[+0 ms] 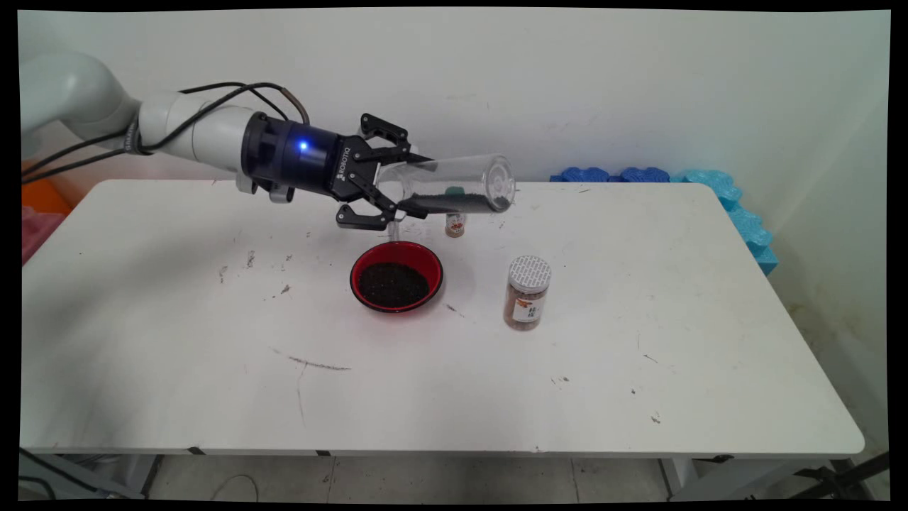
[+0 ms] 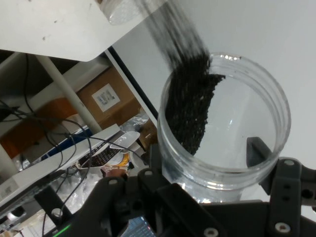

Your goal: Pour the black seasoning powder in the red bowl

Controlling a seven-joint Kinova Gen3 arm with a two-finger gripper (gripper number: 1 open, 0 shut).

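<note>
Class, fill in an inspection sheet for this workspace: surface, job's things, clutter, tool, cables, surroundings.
Surface: white table, scuffed, with dark specks.
Job's things: clear jar lying sideways in the tool, dark granules inside; red bowl of dark granules on the table below.
Clutter: silver-lidded spice jar right of the bowl; small bottle behind it.
Tool: shut on the clear jar.
Cables: black cables along the arm.
Surroundings: blue foam at the far right edge; white wall.
</note>
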